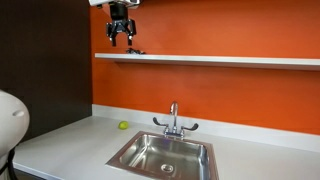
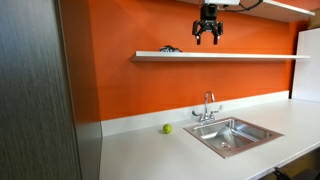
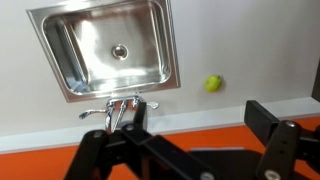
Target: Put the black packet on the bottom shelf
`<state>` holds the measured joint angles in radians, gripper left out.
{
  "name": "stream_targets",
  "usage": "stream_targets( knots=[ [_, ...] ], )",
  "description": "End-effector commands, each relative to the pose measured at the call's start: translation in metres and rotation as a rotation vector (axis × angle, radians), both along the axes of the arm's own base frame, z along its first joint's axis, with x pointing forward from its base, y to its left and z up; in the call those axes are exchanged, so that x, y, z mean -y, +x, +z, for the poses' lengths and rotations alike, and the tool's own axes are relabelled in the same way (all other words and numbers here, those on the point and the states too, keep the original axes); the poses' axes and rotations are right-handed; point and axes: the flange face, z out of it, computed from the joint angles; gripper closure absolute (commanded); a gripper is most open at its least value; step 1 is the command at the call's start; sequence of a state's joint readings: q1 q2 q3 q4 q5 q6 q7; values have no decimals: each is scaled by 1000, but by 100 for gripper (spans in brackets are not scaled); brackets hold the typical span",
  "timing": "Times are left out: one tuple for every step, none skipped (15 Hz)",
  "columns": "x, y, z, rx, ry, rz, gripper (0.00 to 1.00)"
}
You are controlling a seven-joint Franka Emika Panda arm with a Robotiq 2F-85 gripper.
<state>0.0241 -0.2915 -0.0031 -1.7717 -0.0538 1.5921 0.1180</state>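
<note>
The black packet (image 1: 136, 51) lies on the white wall shelf (image 1: 220, 60), near its end; in both exterior views it shows as a small dark shape (image 2: 170, 48) on the shelf (image 2: 240, 56). My gripper (image 1: 120, 38) hangs out in front of the shelf, over the counter and apart from the packet, also in an exterior view (image 2: 208, 36). Its fingers are spread and hold nothing. In the wrist view the two black fingers (image 3: 180, 130) frame the orange wall; I cannot make out the packet for certain there.
Below the shelf are a steel sink (image 1: 165, 155) (image 2: 232, 133) (image 3: 110, 50) with a tap (image 1: 174, 120) (image 3: 118, 108) and a green ball (image 1: 124, 126) (image 2: 167, 128) (image 3: 213, 84) on the white counter. Another shelf (image 2: 290, 5) is higher up. A dark cabinet (image 2: 35, 90) stands at the side.
</note>
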Motion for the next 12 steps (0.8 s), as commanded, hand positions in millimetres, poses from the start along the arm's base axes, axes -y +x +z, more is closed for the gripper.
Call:
stream_targets(
  knots=[
    [13,-25,-35,-73,-6,-10,0],
    [14,-28,-46,-93,-4,-12,0],
    [16,-31,-57,-115,-1,-10,0],
    [17,-35,-67,-136,-2,-8,0],
    [17,-39,-78,-159,-1,-6,0],
    [17,-43,-87,-177,0,-6,0],
    [17,-47,-97,-195,0,-6,0],
    [17,-51,-105,-215,3,-4,0],
    [17,-55,-113,-233,5,-6,0],
    [17,-59,-120,-248,2,-8,0],
    [18,-64,-126,-261,7,-8,0],
    [19,-67,-131,-267,9,-21,0]
  ],
)
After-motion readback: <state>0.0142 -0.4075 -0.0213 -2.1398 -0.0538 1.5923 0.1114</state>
